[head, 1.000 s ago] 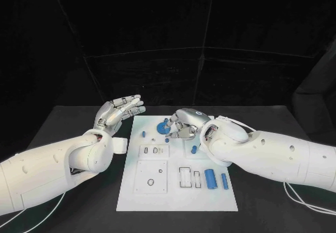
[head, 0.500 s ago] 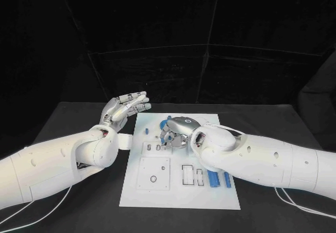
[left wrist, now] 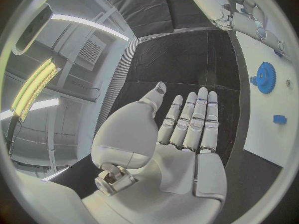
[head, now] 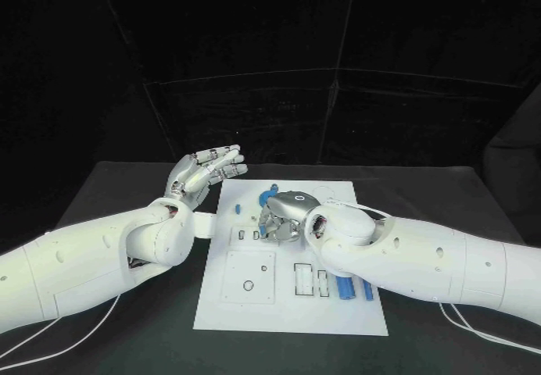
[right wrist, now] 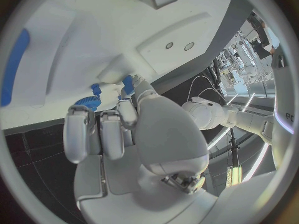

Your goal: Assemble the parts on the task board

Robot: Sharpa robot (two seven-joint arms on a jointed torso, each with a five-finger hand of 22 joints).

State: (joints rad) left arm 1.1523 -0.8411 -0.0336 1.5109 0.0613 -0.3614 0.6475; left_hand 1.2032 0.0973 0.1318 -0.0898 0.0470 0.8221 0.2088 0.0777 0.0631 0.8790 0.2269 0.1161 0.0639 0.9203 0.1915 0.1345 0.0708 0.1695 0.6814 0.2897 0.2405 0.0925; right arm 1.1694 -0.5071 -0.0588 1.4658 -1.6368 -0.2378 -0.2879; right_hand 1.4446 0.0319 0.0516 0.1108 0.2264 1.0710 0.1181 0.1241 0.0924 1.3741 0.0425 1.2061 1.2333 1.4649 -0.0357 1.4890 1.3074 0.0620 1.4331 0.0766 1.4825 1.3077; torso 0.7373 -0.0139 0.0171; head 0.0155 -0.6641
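Left hand [head: 206, 170] raised off the board's left far corner, fingers straight and side by side, palm bare, holding nothing; well apart from any part. Same in the left wrist view [left wrist: 187, 129]: flat, nothing in it.

Task board [head: 237, 308] lying lengthwise away from the robot, between the two arms. Small blue peg [head: 237, 208] standing near the far left edge.

Right hand [head: 282, 217] down over the board's far middle, fingers curled in round another small blue peg [right wrist: 87, 103]; in the right wrist view [right wrist: 118, 134] peg sits just at the fingertips, seemingly pinched, though the contact itself is partly hidden. Gear: toothed blue disc with a hub, lying beyond the hand, on the board surface.

Right hand clearly the nearer one; the coming move probably turns on lining the held peg up with its hole.

Two blue cylinders [head: 354, 288] lying side by side near the right edge, long axes along the board, beside the right forearm.
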